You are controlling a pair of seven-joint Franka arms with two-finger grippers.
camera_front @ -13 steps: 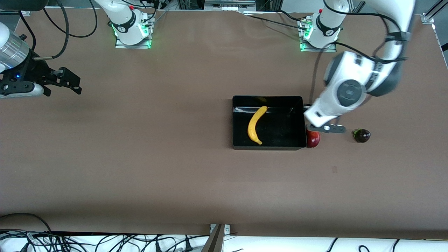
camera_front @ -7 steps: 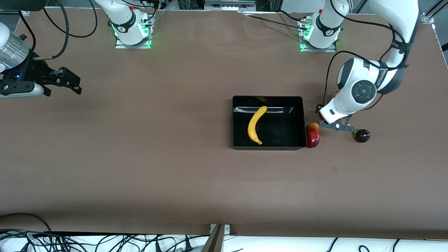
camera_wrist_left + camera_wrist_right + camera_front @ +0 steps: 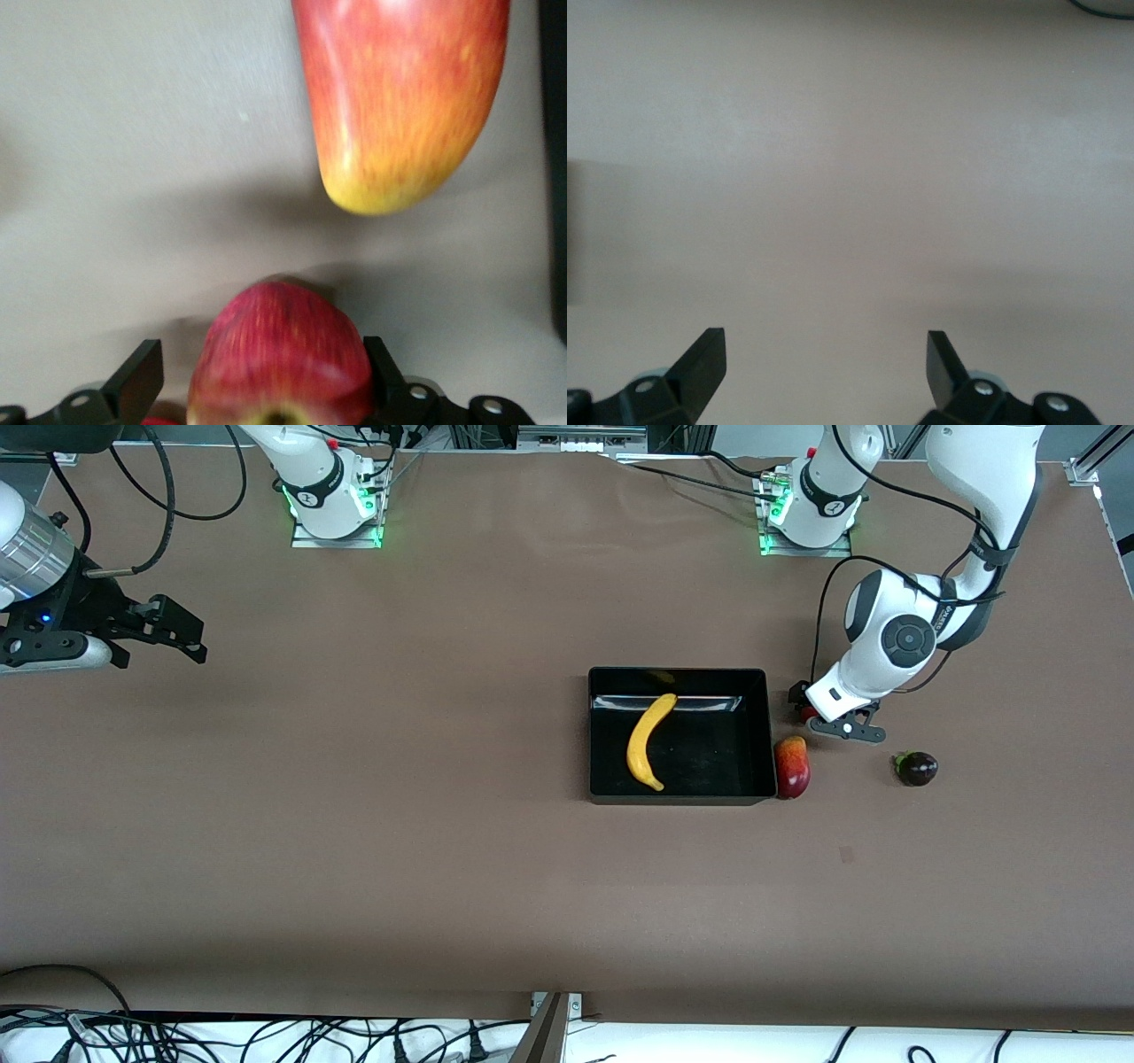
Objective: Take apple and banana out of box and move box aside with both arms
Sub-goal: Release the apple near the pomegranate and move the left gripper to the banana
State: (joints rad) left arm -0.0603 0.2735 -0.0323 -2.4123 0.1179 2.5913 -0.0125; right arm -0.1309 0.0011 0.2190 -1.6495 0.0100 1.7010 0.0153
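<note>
Front view: box [image 3: 678, 676] sits a bit off frame centre toward the left arm's end of the counter [image 3: 399, 850], long side running across the frame. Banana [image 3: 647, 740] lies inside it, in the half toward the right arm's end, one tip near the wall farthest from the camera, the other near the nearest wall. Mango [image 3: 792, 767] is outside on the counter, touching the box's end wall at the left arm's end, close to the corner nearest the camera. Mangosteen [image 3: 916, 768] is on the counter further toward the left arm's end, level with the mango in frame and well apart from it. Left hand [image 3: 804, 701] is down low just off that same end wall, farther from the camera than the mango, with a bit of red apple [image 3: 806, 714] showing under it. Left wrist view: both fingers [image 3: 142, 367] spread wide, apple [image 3: 279, 354] between them, one finger clear of it with a visible gap, the other right at its skin; so open, not gripping. Mango [image 3: 399, 106] fills the upper part of that frame, near the apple but not touching. Right arm waits at the right arm's end of the counter, upper part of the front frame; right hand [image 3: 177, 633] open, nothing in it, right wrist view shows only bare counter between its fingers [image 3: 704, 354].
</note>
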